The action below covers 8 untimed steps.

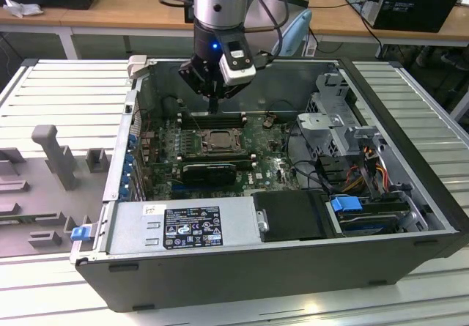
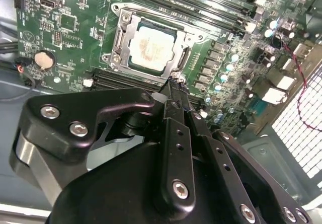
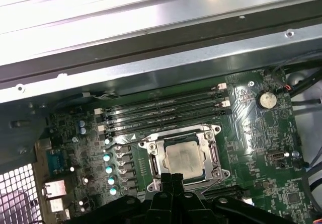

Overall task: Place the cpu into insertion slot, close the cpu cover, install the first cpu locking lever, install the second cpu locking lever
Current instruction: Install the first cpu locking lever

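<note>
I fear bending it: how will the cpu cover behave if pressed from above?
Probably stiff despite being thin: the cpu cover is a metal frame lying flat around the cpu. Its open window likely leaves narrow rails that could flex under a point load. The shiny metal may let the gripper skid.

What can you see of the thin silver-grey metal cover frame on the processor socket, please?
The cpu cover is a thin, silver-grey metal frame plate with a square window. It lies flat and closed over the dark square insertion slot, surrounded by green circuit board. The small square cpu shows its pale metal top through the window. Round fastener heads sit at the frame's corners. The black gripper, fingers together, hovers at one corner of the frame; contact cannot be told.
</note>
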Tool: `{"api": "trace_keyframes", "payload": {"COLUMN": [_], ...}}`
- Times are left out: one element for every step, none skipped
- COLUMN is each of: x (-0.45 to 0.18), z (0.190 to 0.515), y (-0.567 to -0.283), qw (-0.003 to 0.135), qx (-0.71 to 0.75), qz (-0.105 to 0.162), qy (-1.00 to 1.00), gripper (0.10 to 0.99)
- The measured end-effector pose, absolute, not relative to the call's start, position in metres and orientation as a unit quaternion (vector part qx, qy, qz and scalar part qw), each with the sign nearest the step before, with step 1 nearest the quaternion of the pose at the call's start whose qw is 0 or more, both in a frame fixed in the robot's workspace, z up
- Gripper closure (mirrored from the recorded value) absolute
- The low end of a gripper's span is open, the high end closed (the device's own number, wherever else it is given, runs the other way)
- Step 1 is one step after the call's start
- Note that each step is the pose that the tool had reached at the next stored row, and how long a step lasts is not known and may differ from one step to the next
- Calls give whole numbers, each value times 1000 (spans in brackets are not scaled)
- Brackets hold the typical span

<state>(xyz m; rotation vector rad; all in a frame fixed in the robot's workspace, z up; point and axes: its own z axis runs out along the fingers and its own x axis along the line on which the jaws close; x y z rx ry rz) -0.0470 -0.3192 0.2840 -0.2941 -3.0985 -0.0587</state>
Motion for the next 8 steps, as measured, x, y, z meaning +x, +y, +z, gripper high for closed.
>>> {"api": "trace_keyframes", "payload": {"x": [-47, -48, -49, -51, -52, -53, -54, -57], "z": [284, 284, 284, 284, 284, 284, 284, 284], "y": [-319, -319, -319, -319, -319, -319, -319, -319], "qw": [14, 14, 14, 13, 12, 12, 12, 11], "qx": [-91, -88, -87, -87, -86, -86, -86, -85], "qz": [-19, -19, -19, -19, -19, -19, -19, -19], "qy": [-996, -996, -996, -996, -996, -996, -996, -996], "gripper": [980, 980, 980, 980, 980, 980, 980, 980]}}
